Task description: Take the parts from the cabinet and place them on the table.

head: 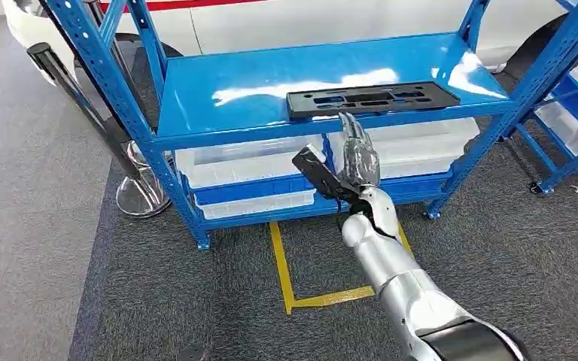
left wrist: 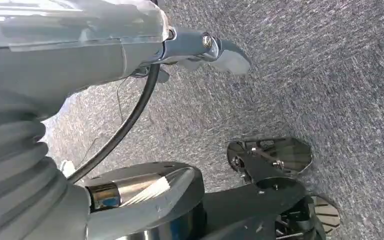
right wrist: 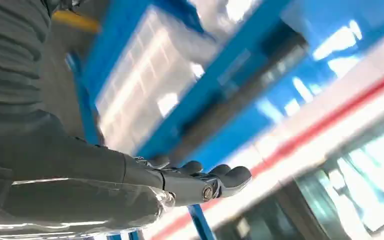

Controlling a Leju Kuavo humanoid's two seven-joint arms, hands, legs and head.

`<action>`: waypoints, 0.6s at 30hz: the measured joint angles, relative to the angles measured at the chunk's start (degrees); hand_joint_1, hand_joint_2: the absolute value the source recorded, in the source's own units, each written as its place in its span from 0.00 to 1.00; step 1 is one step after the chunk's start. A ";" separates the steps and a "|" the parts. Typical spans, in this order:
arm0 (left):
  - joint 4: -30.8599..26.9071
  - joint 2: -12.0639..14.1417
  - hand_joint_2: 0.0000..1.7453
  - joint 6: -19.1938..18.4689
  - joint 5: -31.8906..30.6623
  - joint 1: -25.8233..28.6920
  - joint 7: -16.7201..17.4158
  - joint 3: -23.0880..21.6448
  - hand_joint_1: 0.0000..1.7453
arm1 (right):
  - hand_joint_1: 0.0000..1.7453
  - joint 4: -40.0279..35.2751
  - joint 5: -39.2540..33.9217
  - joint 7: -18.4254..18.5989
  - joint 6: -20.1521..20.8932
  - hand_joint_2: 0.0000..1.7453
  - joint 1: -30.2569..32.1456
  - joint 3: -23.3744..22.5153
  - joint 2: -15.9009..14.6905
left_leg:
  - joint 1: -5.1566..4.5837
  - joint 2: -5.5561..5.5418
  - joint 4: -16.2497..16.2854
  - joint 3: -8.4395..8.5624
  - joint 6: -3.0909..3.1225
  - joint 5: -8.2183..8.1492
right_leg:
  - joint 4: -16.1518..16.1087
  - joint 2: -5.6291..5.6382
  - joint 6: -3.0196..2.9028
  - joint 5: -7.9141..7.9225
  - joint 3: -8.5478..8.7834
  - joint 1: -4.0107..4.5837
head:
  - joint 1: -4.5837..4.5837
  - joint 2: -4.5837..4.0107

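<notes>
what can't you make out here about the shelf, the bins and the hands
- Black part in the right wrist view: a motion-blurred dark bar, slots unreadable.
- Clear bins: contents hidden under the blue shelf, head view.
- Left hand: fingers hidden behind its own cover, left wrist view.
- Right hand: palm faces away, head view.

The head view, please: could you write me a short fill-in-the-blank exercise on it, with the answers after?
1. The black part lies on the ____ shelf of the blue rack.
2. The right hand reaches toward the part with its fingers ____.
3. The tape on the carpet under the arm is ____.

Answers: top; extended; yellow
</notes>
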 joint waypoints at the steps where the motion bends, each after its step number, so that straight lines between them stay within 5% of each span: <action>1: 0.04 0.00 1.00 0.00 -0.02 0.03 0.00 -0.02 0.00 | 0.00 -0.67 2.45 1.02 -2.91 1.00 0.01 2.43 0.00 | 0.00 0.00 0.00 0.00 0.00 0.00 | 0.00 0.00 0.00 0.00 0.00 0.00 | 0.00 0.00; 6: 0.11 0.00 1.00 -0.13 -0.22 0.08 0.00 -0.26 0.00 | 0.00 -2.34 8.61 5.31 -5.30 1.00 0.81 9.75 -0.59 | -0.01 0.01 0.04 -0.02 0.01 -0.01 | -0.03 0.02 0.01 0.00 -0.01 -0.08 | 0.00 0.00; 7: 0.13 0.00 0.00 -0.13 -0.28 0.12 0.00 -0.35 0.00 | 0.00 -2.49 9.71 6.24 -5.37 1.00 1.12 10.78 -0.81 | -0.01 0.00 0.05 -0.03 0.01 -0.01 | -0.03 0.01 0.01 0.01 -0.01 -0.08 | 0.00 0.00; 15: 0.26 0.00 0.00 -1.05 -1.49 -0.05 -0.09 -1.36 0.00 | 0.00 -3.12 29.64 17.86 -4.75 1.00 2.23 19.54 -4.61 | -0.02 -0.04 0.12 -0.06 0.01 -0.01 | -0.05 -0.02 0.02 0.01 -0.01 -0.14 | 0.00 0.00; 18: 0.26 0.00 0.00 -1.16 -1.44 -0.26 -0.39 -1.42 0.00 | 0.00 -0.39 30.86 19.30 -0.18 1.00 1.01 22.49 -6.82 | -0.02 -0.05 0.14 -0.08 0.01 -0.01 | -0.08 -0.08 0.06 0.04 0.01 -0.16 | 0.00 0.00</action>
